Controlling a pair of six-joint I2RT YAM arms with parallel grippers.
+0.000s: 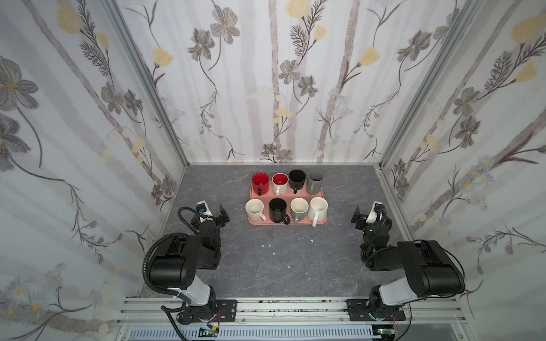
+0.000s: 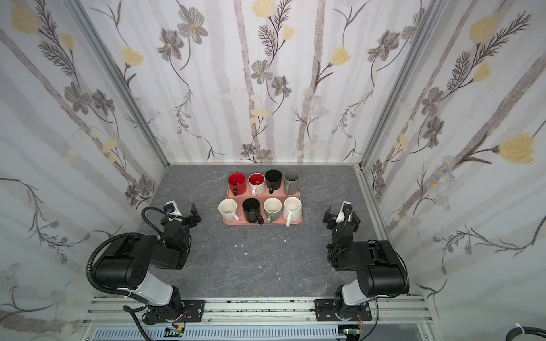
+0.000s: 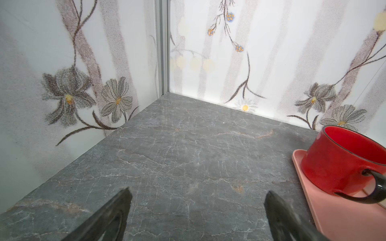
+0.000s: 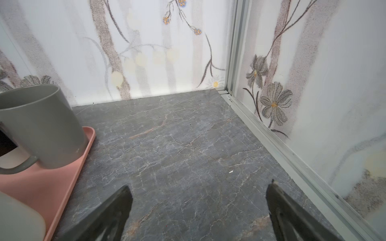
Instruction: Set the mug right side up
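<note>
1. A pink tray [image 1: 320,195] sits mid-back on the grey table [image 1: 280,265] and carries 8 mugs [image 1: 277,208] in 2 rows of 4.
2. All 8 stand mouth up, with the red mug [image 1: 260,183] back left and the grey mug [image 1: 315,180] back right.
3. The left gripper [image 3: 198,195] hovers left of the tray, jaws wide apart and empty.
4. The right gripper [image 4: 198,189] hovers right of the tray, jaws likewise apart and empty.

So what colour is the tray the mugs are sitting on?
Salmon pink; the tray shows best in a top view.
</note>
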